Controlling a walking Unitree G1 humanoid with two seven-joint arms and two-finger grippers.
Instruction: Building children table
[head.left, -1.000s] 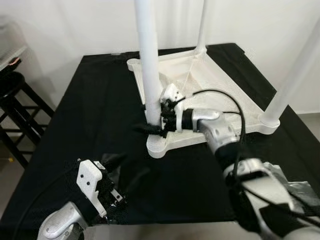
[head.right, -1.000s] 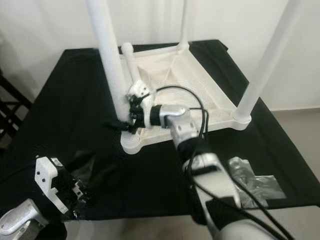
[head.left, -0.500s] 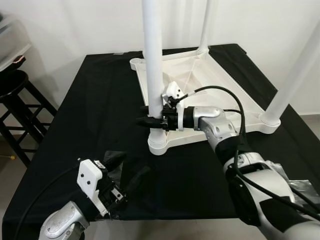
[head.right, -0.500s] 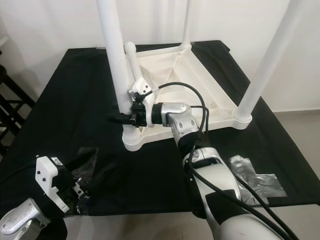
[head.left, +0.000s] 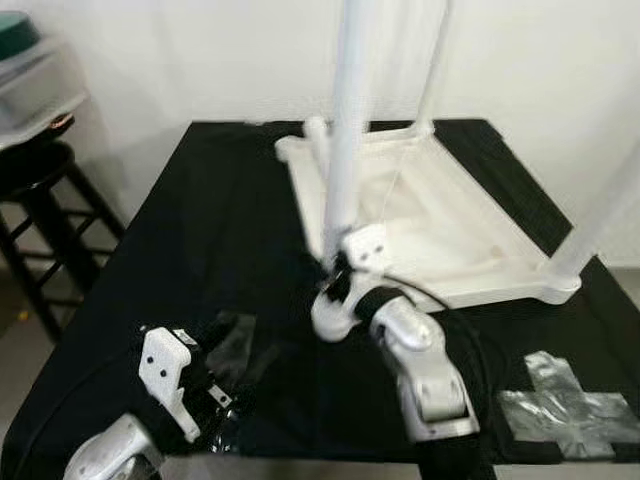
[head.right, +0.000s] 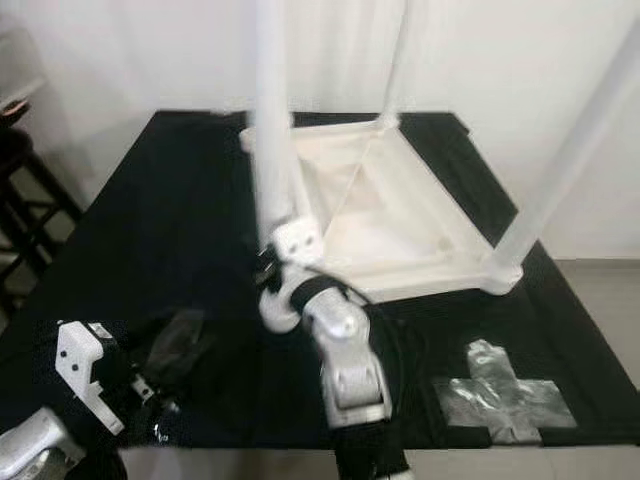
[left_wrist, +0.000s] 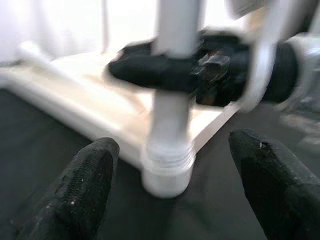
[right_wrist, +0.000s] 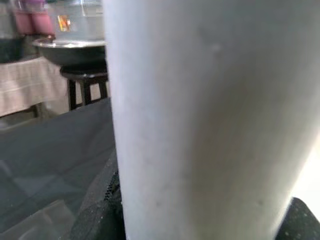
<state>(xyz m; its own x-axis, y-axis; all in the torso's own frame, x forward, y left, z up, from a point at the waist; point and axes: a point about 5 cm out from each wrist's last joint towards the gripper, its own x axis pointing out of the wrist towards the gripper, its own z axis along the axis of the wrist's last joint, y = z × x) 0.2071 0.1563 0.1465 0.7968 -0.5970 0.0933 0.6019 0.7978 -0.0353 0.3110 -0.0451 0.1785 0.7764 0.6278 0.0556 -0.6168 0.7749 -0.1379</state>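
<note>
You have the black-clothed bench (head.left: 200, 220) carrying the white children's table (head.left: 440, 230) upside down, legs pointing up. Your right gripper (left_wrist: 150, 72) is clenched around the near-corner leg (head.left: 345, 150), just above its socket. Your left gripper (left_wrist: 170, 180) hangs released near the bench's front edge, fingers (left_wrist: 87, 187) spread, facing that leg. A cross of silver tape (head.left: 570, 405) lies at the bench's right front. A black stool (head.left: 40, 210) stands left. I can read no writing.

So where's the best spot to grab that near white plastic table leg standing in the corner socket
Probably low on the round white plastic table leg, just above the corner socket, coming in level from the side. The leg is a smooth upright tube, so fingers across it near the base steer it best. The right gripper holds it there.
</note>
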